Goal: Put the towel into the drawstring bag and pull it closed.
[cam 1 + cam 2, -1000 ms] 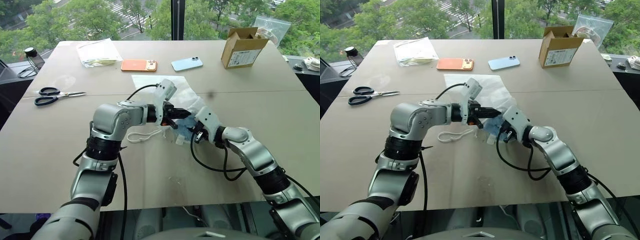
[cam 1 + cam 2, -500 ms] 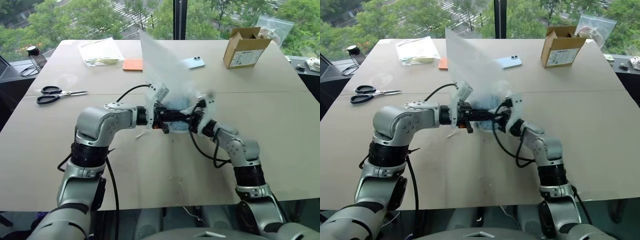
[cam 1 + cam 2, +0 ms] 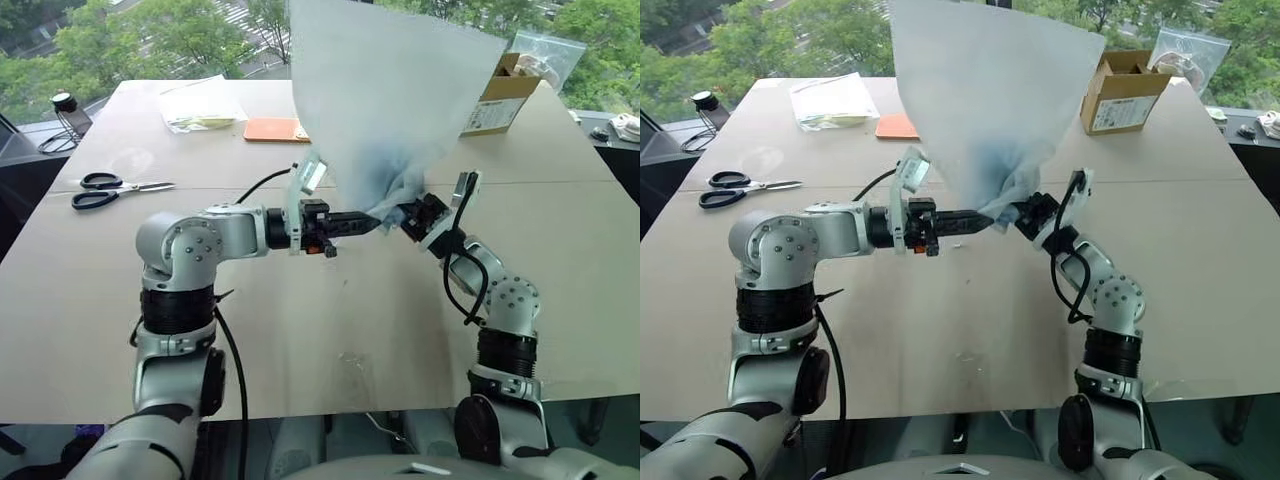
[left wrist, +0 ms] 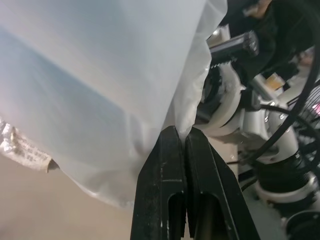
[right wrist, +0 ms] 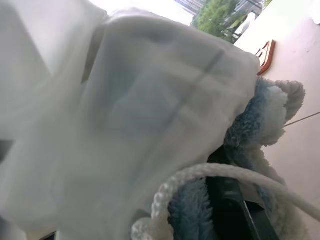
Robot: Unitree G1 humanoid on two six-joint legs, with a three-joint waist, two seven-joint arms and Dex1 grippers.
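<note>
**Jaws clamped at the bag's mouth as it swings up off the table**

Jaws of both grippers are shut on the bag's gathered end: the left gripper (image 3: 368, 219) pinches the thin white fabric between its closed fingers (image 4: 172, 165), and the right gripper (image 3: 412, 213) grips the same bunch from the other side, with a cord (image 5: 220, 172) looped across its wrist view.

1 second ago the bag (image 3: 390, 90) lay flat on the table (image 3: 300, 330) with both grippers low over it. Now it stands lifted and flipped, mouth down between the 2 grippers and body fanning upward like a sail. Both arms have risen, and the right wrist has rolled over.

The towel (image 5: 270, 112) sits inside near the mouth, showing as a blue shade through the fabric, with a fluffy edge poking out beside the right fingers.

Judged from this, insertion is nearly done but not secure: with the mouth lowest, the towel could slip out unless it is shaken deeper. The cords are not yet pulled tight.
</note>
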